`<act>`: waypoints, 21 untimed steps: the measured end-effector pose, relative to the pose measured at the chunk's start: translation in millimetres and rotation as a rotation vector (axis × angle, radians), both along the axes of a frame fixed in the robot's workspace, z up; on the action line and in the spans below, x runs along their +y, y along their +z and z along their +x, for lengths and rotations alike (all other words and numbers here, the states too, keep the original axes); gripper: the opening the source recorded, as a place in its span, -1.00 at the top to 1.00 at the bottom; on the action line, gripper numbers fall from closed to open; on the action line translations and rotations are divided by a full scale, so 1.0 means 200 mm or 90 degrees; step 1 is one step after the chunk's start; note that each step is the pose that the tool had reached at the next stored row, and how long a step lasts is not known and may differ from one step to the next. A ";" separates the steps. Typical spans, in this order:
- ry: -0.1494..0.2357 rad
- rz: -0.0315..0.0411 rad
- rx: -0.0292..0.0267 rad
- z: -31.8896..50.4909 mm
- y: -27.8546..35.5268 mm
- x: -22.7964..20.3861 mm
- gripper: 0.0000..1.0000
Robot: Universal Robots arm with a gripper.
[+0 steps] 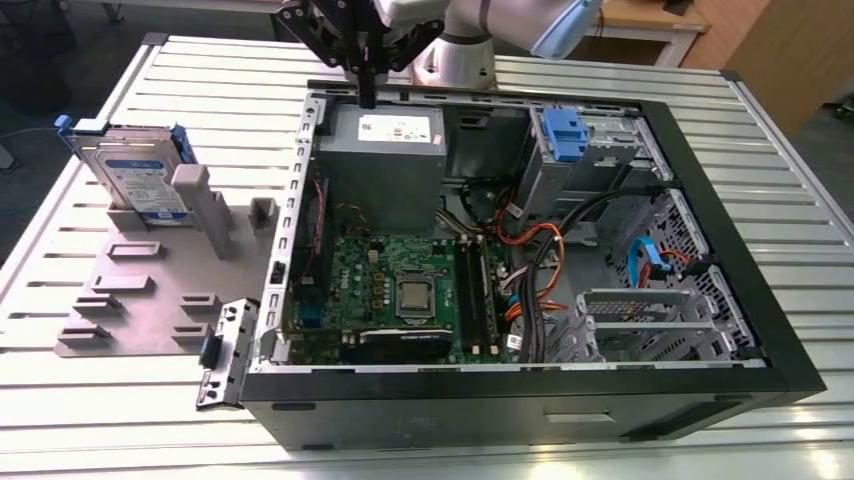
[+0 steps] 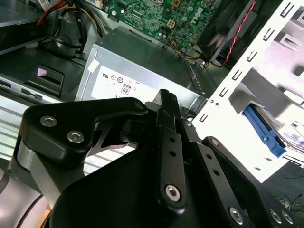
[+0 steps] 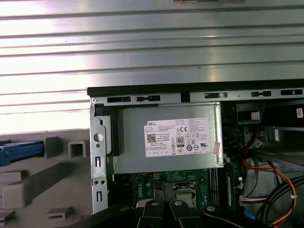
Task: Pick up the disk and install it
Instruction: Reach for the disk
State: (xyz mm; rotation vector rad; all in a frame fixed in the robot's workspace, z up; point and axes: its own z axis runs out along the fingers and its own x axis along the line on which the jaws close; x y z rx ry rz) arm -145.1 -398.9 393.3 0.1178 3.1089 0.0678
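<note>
The disk [image 1: 138, 172] is a silver drive with a white-and-blue label in a blue carrier. It stands on edge in a grey holder [image 1: 147, 290] on the exterior view's left, outside the computer case. Its blue carrier also shows in the second wrist view [image 2: 264, 131] and in the first wrist view [image 3: 20, 153]. My gripper [image 1: 364, 88] hangs over the far wall of the open case, just above the grey power supply [image 1: 384, 150]. Its fingers [image 2: 166, 101] are pressed together with nothing between them. The gripper is well apart from the disk.
The open black computer case [image 1: 534, 385] lies on a slatted metal table [image 1: 107, 420]. Inside are a green motherboard [image 1: 400, 290], bundled cables [image 1: 534, 250] and a grey drive cage with a blue latch [image 1: 566, 135]. The power supply's white sticker [image 3: 179, 137] faces the first wrist view.
</note>
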 end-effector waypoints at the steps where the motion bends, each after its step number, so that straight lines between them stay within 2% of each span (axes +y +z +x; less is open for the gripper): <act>1: 0.000 0.0000 0.0000 -0.006 0.000 0.000 0.79; 11: 0.000 0.0000 0.0000 -0.021 0.000 0.000 0.79; 21: 0.000 0.0000 -0.0001 -0.074 -0.002 0.000 0.79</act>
